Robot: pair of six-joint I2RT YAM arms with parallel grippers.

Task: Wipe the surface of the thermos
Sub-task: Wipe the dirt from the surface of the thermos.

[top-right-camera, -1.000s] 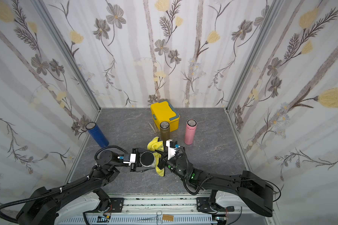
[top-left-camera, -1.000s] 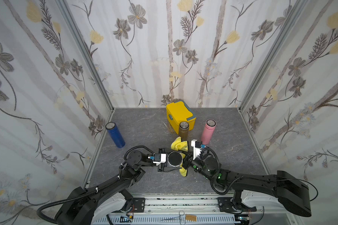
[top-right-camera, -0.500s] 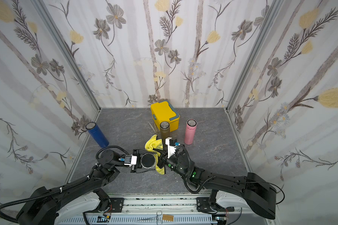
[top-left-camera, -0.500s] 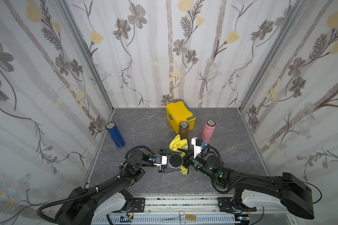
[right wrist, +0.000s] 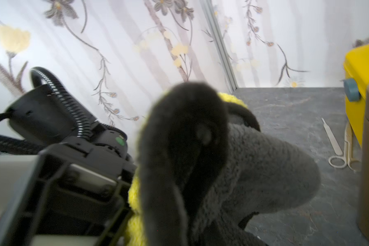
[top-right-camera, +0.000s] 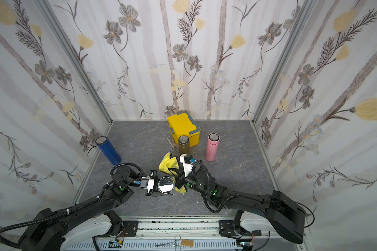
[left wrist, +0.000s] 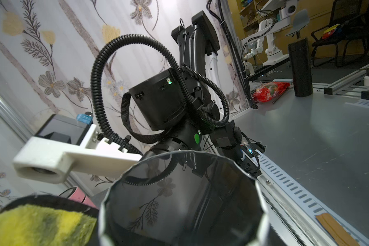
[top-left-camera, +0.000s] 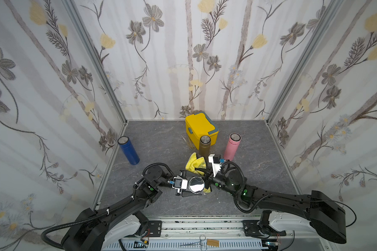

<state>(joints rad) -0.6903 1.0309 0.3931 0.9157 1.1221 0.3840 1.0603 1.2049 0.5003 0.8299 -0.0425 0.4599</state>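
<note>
A black thermos [top-left-camera: 196,184] with a mirror-like lid is held up above the table, and its dark body fills the left wrist view [left wrist: 183,198]. My left gripper [top-left-camera: 186,185] is shut on it from the left. My right gripper [top-left-camera: 207,182] is shut on a yellow and grey cloth [top-left-camera: 196,162], which lies against the thermos's right side. The cloth drapes up behind the thermos and also hangs below the jaws. In the right wrist view the grey cloth [right wrist: 254,159] hides the jaws. Both top views show this: thermos [top-right-camera: 165,184], cloth [top-right-camera: 167,163].
A blue thermos [top-left-camera: 128,151] stands at the left wall. An olive thermos [top-left-camera: 205,146] and a pink thermos [top-left-camera: 232,146] stand behind the cloth, in front of a yellow box [top-left-camera: 199,128]. Pale scissors and tweezers [top-right-camera: 171,143] lie left of the olive thermos.
The right gripper has turned slightly with the cloth, whose upper fold changed shape. The left gripper has drifted a little toward the front with the thermos.
</note>
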